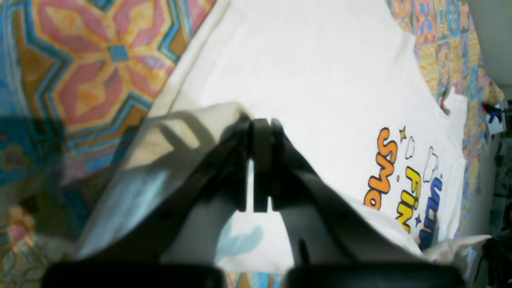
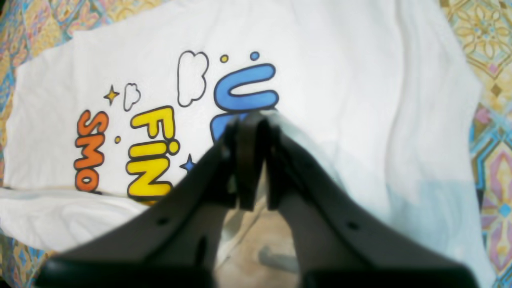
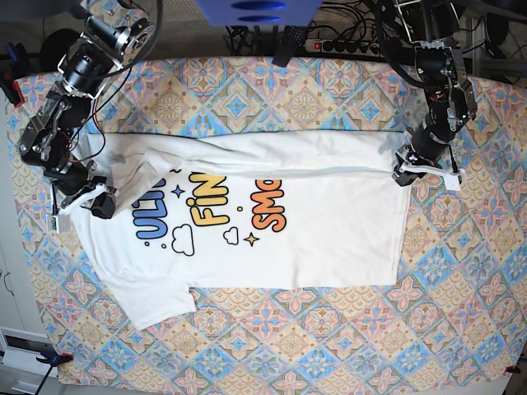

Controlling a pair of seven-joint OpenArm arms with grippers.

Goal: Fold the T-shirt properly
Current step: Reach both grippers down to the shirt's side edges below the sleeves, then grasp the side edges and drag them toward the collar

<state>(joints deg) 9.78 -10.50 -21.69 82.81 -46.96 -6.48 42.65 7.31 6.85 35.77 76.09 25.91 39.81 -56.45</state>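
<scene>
Item: T-shirt fold, top strip carried in, both pincers at the fold line.

From my left gripper (image 3: 405, 171), at 3 o'clock of the cloth in the base view: jaws fully together, pinching a raised white hem corner. From my right gripper (image 3: 100, 202), at 9 o'clock by the sleeve end: jaws look nearly together with white fabric bunched at the tips over the blue lettering, but I cannot tell whether they grip it or are letting go. Outward from both: the T-shirt (image 3: 329, 239) lies print-up on the patterned tablecloth (image 3: 272, 346), long axis running 9 to 3 between the pincers, collar end toward 9. The unfolded body spreads toward 6 from both; I judge each arm equally near its own end, so the next fold calls for both.
</scene>
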